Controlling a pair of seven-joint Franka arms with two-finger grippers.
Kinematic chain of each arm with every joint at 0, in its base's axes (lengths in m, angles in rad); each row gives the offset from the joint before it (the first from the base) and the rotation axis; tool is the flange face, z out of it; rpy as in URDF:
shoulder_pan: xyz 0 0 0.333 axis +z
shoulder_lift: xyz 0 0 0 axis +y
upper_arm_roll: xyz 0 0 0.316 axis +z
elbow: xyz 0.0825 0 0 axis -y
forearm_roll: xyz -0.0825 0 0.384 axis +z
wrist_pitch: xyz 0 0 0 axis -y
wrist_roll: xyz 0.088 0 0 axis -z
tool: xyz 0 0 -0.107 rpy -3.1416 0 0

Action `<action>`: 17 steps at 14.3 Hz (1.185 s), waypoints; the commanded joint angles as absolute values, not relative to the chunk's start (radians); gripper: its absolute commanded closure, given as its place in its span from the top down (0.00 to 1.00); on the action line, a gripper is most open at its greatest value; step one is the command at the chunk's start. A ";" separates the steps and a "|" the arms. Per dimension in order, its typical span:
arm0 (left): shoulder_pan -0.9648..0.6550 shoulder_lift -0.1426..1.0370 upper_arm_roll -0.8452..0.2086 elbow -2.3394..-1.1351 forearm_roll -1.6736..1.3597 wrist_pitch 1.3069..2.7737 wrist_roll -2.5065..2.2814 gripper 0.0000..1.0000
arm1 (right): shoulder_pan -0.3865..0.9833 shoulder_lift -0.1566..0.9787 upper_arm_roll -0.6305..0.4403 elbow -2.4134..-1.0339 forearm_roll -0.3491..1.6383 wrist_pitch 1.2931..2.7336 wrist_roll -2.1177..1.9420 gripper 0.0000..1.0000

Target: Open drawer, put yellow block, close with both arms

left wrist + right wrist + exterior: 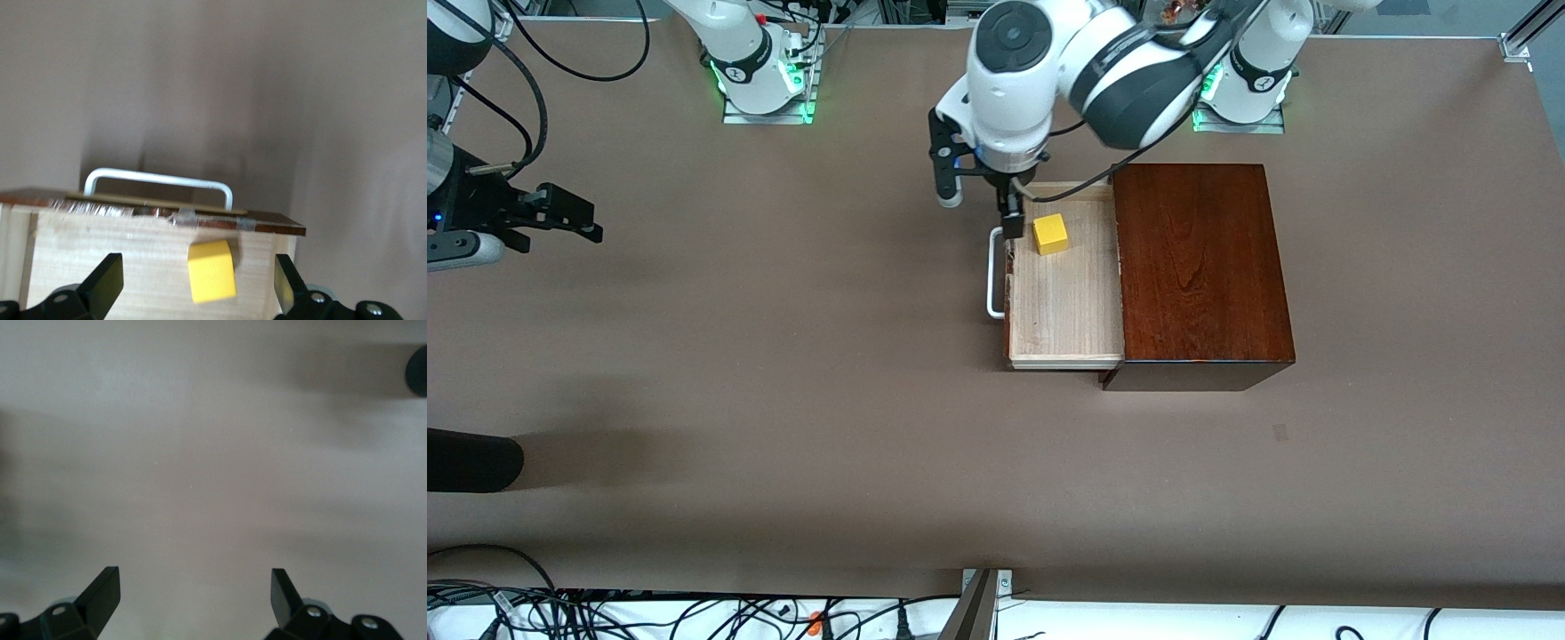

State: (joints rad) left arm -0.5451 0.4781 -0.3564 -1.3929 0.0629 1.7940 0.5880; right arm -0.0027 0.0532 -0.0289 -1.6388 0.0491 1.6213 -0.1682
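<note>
The drawer (1063, 293) stands pulled out of the reddish-brown wooden box (1199, 267), right of centre in the front view, its pale floor bare except for the yellow block (1050, 234), which lies in the drawer's upper corner, close to the dark front panel. The white handle (993, 276) shows only as a thin loop at the drawer's outer edge; its upper end is covered by the left gripper (1012, 222), which hangs over that corner just beside the block. From above, the arm's white wrist hides most of the gripper, so only one dark finger shows there. In the left wrist view the two fingertips (107, 277) stand wide apart at the lower edge of the frame, with the yellow block (212, 271) between them and touching neither; the drawer's front and the handle (160, 181) lie just above it in that frame, and the fingers' bases are cut off by the bottom edge.

The right gripper (560, 213) waits at the left edge of the front view over bare table (783, 356), its arm cropped by the frame. Its wrist view shows both fingertips (107, 587) spread apart over plain brown surface. A dark rounded shape (471, 460) enters high on the right edge; what it is cannot be made out.
</note>
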 commanded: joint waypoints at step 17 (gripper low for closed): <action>-0.626 0.703 -0.334 -1.350 0.322 1.944 0.724 1.00 | -0.023 0.034 -0.015 -1.643 0.052 1.618 -0.175 1.00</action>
State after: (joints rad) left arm -0.6219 0.6935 -0.3399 -1.3803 0.2945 1.9538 0.7149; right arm -0.0087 0.0414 -0.0287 -1.6387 0.0489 1.6287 -0.1680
